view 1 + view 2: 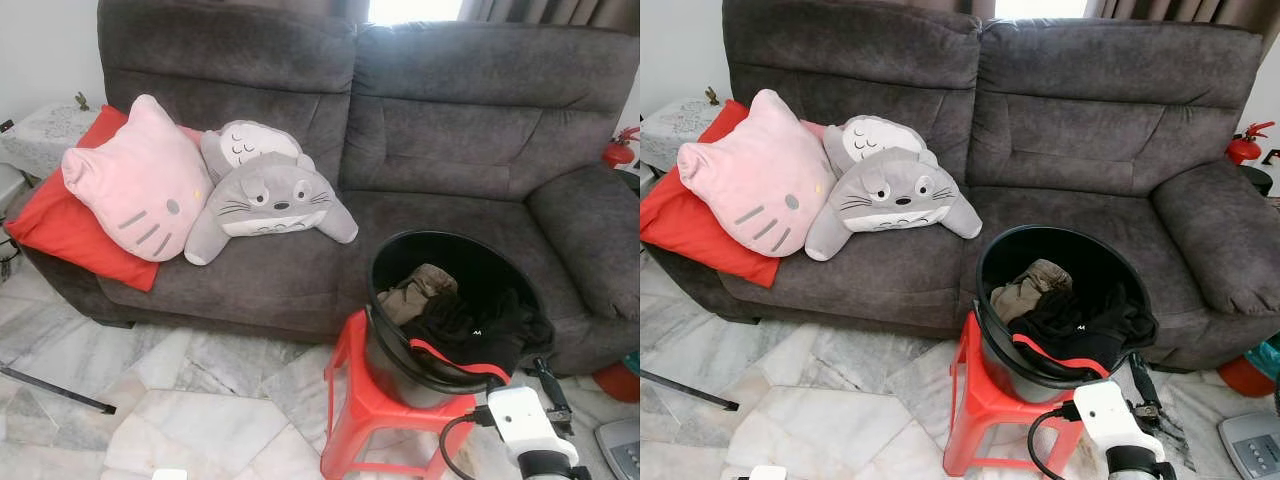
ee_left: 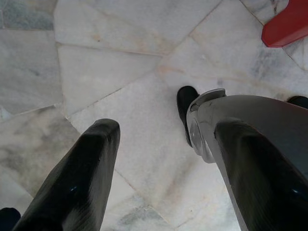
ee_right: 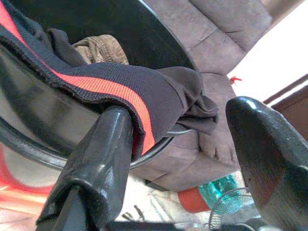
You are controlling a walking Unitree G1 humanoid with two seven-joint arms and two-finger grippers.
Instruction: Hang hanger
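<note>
Right end effector (image 3: 178, 159), fingers spread wide at the near rim of the black bucket (image 1: 395, 262), should pinch the soft, light, red-striped dark garment (image 3: 120, 91) draped there.

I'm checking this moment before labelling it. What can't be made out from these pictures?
- Deeper contents of the black bucket: in the eye views, hidden under the black garment and the khaki cloth.
- Right gripper: its arm is cut off by the eye views' bottom edge.
- Red stool: legs cut off by the same edge.
- Left gripper: left wrist view gives no surroundings beyond floor.
</note>
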